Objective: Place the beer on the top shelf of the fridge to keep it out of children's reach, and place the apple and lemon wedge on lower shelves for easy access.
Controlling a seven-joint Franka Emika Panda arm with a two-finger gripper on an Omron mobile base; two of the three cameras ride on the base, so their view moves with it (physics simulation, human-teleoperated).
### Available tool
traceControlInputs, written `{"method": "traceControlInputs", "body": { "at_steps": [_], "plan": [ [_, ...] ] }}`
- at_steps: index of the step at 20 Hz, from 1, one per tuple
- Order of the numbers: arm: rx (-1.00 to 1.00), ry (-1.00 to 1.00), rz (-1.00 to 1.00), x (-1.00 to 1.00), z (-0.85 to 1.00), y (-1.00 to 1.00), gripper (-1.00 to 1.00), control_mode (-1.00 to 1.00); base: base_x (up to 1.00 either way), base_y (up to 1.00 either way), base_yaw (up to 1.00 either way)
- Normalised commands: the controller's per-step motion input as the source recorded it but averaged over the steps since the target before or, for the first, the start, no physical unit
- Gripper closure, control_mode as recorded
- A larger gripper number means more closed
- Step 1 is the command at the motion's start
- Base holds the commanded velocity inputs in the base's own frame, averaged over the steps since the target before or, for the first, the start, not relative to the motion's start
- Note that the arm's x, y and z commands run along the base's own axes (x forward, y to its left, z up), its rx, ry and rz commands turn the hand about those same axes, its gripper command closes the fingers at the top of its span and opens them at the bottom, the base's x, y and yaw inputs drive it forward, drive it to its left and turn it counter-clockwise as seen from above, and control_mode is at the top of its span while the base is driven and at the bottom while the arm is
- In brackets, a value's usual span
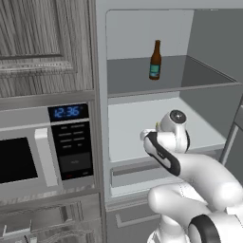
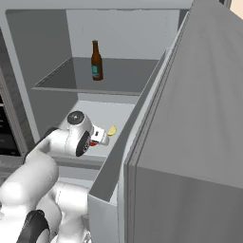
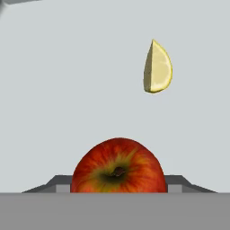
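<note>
Inside the open fridge [image 1: 142,28], the beer [image 1: 155,60] stands upright on the top shelf [image 1: 199,76], a dark grey panel, roughly in its middle and well back from the front edge; the right base view shows the same brown bottle with its teal label, clear of the walls. One level down, on the pale lower shelf [image 1: 128,128], the white arm reaches in with its hand over the shelf's front part. Seen from the hand camera, the gripper [image 3: 117,188] has the apple [image 3: 117,166] between its two dark fingertips [image 3: 58,183], one tip at each side of the red fruit, stem hollow facing the camera. The jaws stand partly open at about the apple's width and appear closed on it, though actual contact at the sides is hard to make out. Beyond the apple, farther into the fridge and a little to one side, the lemon wedge [image 3: 157,67] rests on the same pale shelf, apart from the apple. From the right base camera the wedge [image 2: 112,130] lies just past the hand, near the open fridge door [image 2: 190,118].
</note>
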Motion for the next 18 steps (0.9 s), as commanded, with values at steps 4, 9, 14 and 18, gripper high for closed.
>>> {"method": "traceControlInputs", "body": {
  "at_steps": [4, 9, 14, 18],
  "plan": [
    [0.0, 0.01, 0.0, 0.44, -0.3, -0.03, 1.0, -1.0, 0.0, 0.0, 0.0],
    [0.0, 0.01, 0.0, 0.44, -0.27, -0.01, 1.0, -1.0, 0.0, 0.0, 0.0],
    [0.0, 0.0, 0.0, 0.43, -0.26, 0.0, -1.0, -1.0, 0.0, 0.0, 0.0],
    [0.0, 0.0, 0.0, 0.24, -0.23, -0.01, -1.0, -1.0, 0.0, 0.0, 0.0]
  ]
}}
